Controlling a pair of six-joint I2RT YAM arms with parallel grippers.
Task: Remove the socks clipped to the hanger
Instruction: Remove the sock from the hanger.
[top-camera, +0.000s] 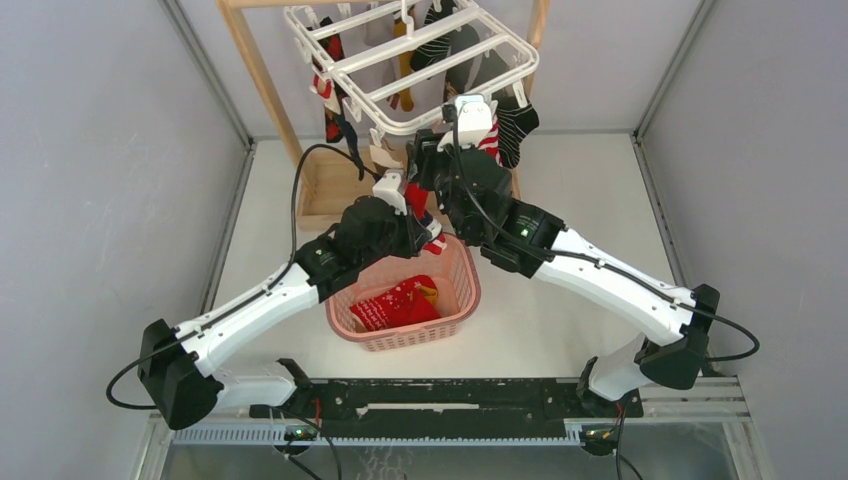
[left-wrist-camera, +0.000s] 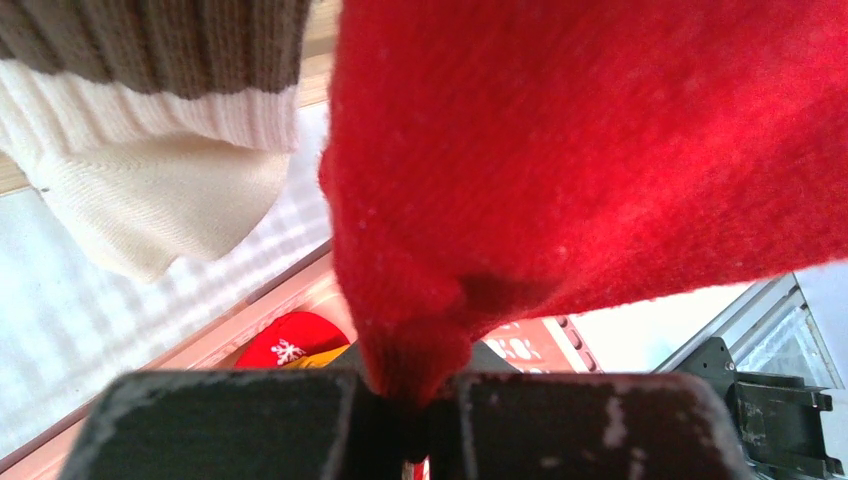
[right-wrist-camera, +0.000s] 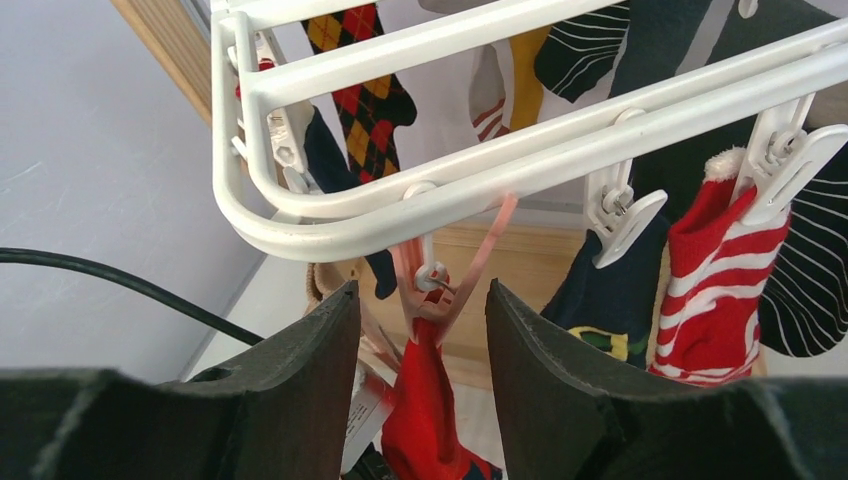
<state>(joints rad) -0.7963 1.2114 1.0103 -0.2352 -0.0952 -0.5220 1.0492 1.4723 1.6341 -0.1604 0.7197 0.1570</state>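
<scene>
From above, the white plastic rectangular drying hanger (top-camera: 420, 60) is seen hung from the tall wooden stand (top-camera: 262, 85) at the far end, with mixed socks dangling from its clips. Both arms are brought together under its near edge. The left hand (top-camera: 412, 205) is placed low on a red knitted sock (top-camera: 420, 212), and the right hand (top-camera: 437, 155) is placed higher, at clip level. A pink plastic basket (top-camera: 462, 300) is set directly beneath them, presumably so that freed socks drop in. Red socks (top-camera: 395, 305) are lying in it.

In the left wrist view, the left hand (left-wrist-camera: 410, 425) is closed tight on the lower tip of the red knitted sock (left-wrist-camera: 600, 150), which is drawn taut upward. This is judged to be a steadying pull against the clip. A cream sock with a brown band (left-wrist-camera: 150, 140) hangs just beside it.

In the right wrist view, the right hand (right-wrist-camera: 425, 300) is held about half open, with its fingers set on either side of the small pink clip (right-wrist-camera: 435, 285) that grips the red sock. Whether the pads touch the clip cannot be told. The placement is judged suited to squeezing the clip open. A red-and-white striped sock (right-wrist-camera: 720, 290) and an argyle sock (right-wrist-camera: 365, 100) are clipped elsewhere on the hanger (right-wrist-camera: 450, 190).

The surface (top-camera: 560, 180) is plain white, and it is closed in on both sides by smooth grey walls (top-camera: 100, 150).
</scene>
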